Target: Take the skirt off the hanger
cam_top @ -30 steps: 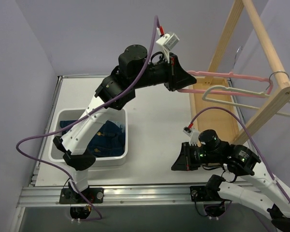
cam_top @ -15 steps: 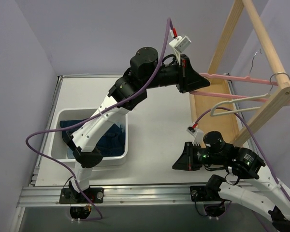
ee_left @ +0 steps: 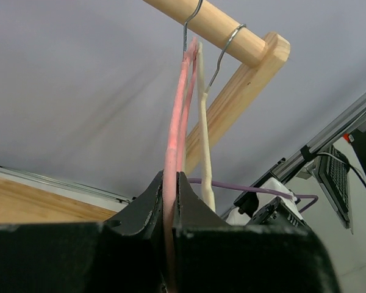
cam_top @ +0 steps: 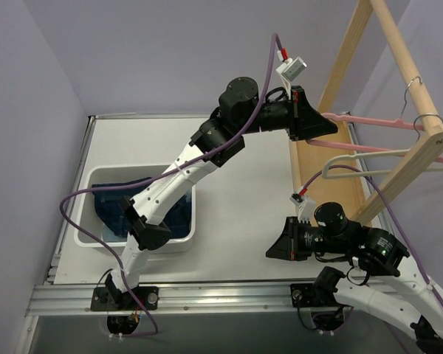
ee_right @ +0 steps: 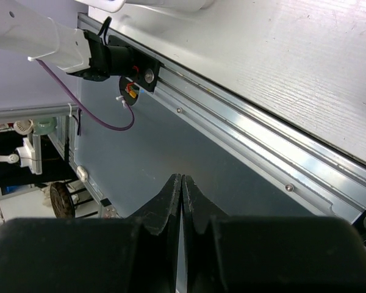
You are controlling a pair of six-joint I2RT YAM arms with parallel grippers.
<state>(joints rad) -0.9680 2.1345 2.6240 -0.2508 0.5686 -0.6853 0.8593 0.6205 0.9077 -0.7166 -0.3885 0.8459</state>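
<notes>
Left end effector (ee_left: 171, 180) clamped on pink hanger (ee_left: 178, 104); skirt (cam_top: 107, 212) lies well apart in white bin (cam_top: 109, 171); right end effector (ee_right: 181, 180) closed, empty.

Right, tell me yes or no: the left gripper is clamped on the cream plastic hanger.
No: the left gripper is shut on the pink plastic hanger, and the cream plastic hanger hangs free beside it.

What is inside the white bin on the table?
In the bin lies blue denim cloth, likely the skirt. The left arm crosses above it and hides a strip through the middle, so what lies there cannot be seen.
</notes>
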